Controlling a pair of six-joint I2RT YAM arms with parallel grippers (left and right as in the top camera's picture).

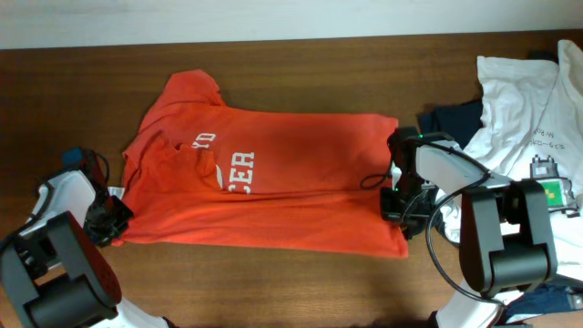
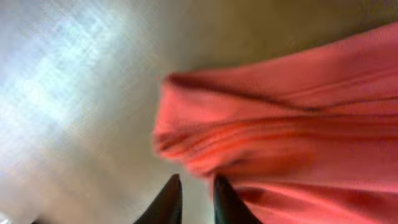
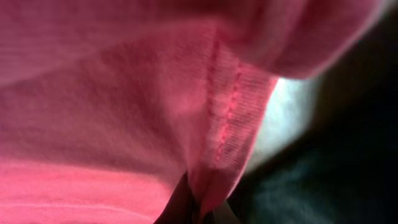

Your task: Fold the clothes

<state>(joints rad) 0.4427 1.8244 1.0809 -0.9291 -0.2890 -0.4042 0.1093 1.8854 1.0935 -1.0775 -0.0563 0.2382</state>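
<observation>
across the middle of the table (image 1: 273,55), one orange-red t-shirt (image 1: 301,196) is lying flat, its long axis running 9 to 3 o'clock, sleeves pointing toward 9 and hem toward 3. i am pinching that hem with the right gripper (image 1: 401,202), jaws fully closed on the cloth. the left gripper (image 1: 111,219) is sitting at the shirt's 8 o'clock corner, fingers nearly together; i cannot tell whether cloth is between them. one white t-shirt (image 1: 519,109) is lying at 3 o'clock, with a dark navy garment (image 1: 455,118) showing just beside it.
</observation>
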